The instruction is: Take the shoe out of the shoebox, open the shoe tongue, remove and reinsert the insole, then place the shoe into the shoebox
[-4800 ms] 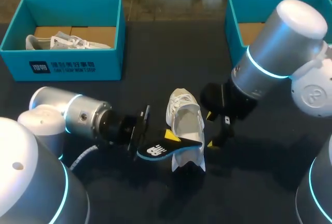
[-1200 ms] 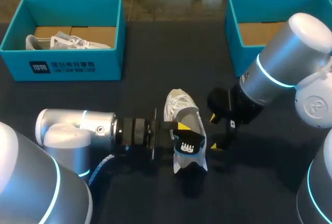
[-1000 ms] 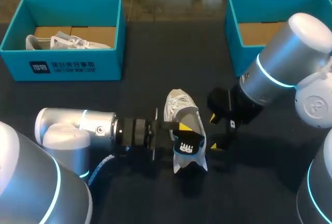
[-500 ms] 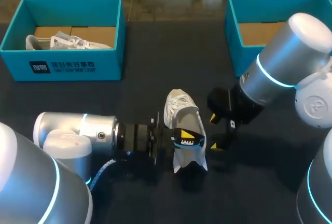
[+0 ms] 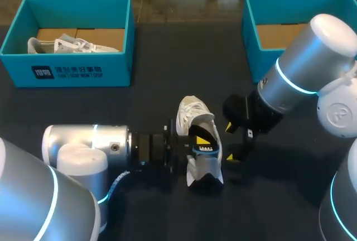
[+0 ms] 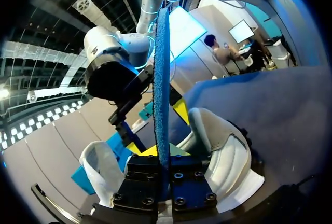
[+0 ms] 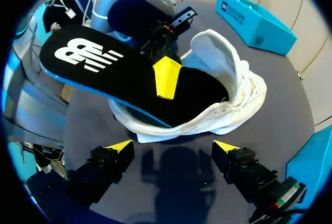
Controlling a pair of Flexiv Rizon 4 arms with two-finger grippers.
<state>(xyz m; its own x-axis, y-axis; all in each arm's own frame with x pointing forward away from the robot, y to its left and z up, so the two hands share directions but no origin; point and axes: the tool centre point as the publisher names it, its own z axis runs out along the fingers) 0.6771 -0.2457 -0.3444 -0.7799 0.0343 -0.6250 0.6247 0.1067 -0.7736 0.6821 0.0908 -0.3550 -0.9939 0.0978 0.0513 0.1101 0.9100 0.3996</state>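
Observation:
A white shoe (image 5: pixel 192 112) lies on the dark table, toe pointing away from me. My left gripper (image 5: pixel 202 139) comes in from the left and is shut on the insole (image 5: pixel 204 145), which is black on top with a white logo and blue underneath. In the right wrist view the insole (image 7: pixel 98 60) slants into the shoe (image 7: pixel 231 86), with its logo end sticking out past the heel. The left wrist view shows the insole (image 6: pixel 162 79) edge-on, clamped in my left gripper (image 6: pixel 162 156) over the shoe (image 6: pixel 220 149). My right gripper (image 5: pixel 230 140) (image 7: pixel 173 146) stands open just right of the shoe, holding nothing.
A teal shoebox (image 5: pixel 72 68) at the back left holds another white shoe (image 5: pixel 67 44). A second teal shoebox (image 5: pixel 252 46) stands at the back right, partly behind my right arm. Bare dark table lies in front of the shoe.
My left arm has shifted right and turned its wrist, and the insole has tipped and gone deeper over the shoe's opening. The right arm has moved slightly right and lower.

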